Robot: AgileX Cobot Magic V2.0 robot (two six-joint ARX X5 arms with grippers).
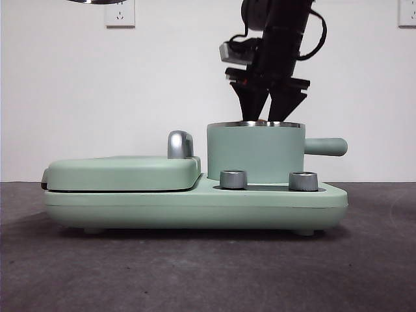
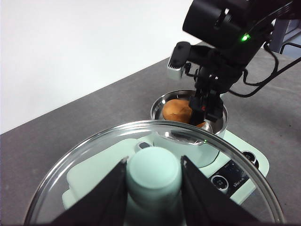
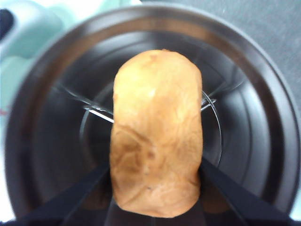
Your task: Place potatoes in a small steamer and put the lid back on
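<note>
The potato (image 3: 156,136) sits in the mouth of the steamer (image 1: 255,156), between the jaws of the right pincer (image 1: 268,110), which flank its long sides; whether they clamp it or have just slackened I cannot tell. It looks dense and stiff, likely heavy for its size, its rough skin giving good friction, so a hold across the narrow middle seems safest; though much narrower than the pot, it could catch on the steel rim if tilted. The left pincer (image 2: 154,181) is closed on the knob of the lid (image 2: 89,155), held high above the bench (image 1: 208,266). The lid looks light and rigid, but its shiny rim is slick, so the knob is the only sensible grip, and it should go down level. From the front the pot wall hides nearly all of the potato, and only the lid's edge shows at the top. The right wrist view is blurred, so the pot floor beneath the potato stays hidden, as does how deep it has sunk
</note>
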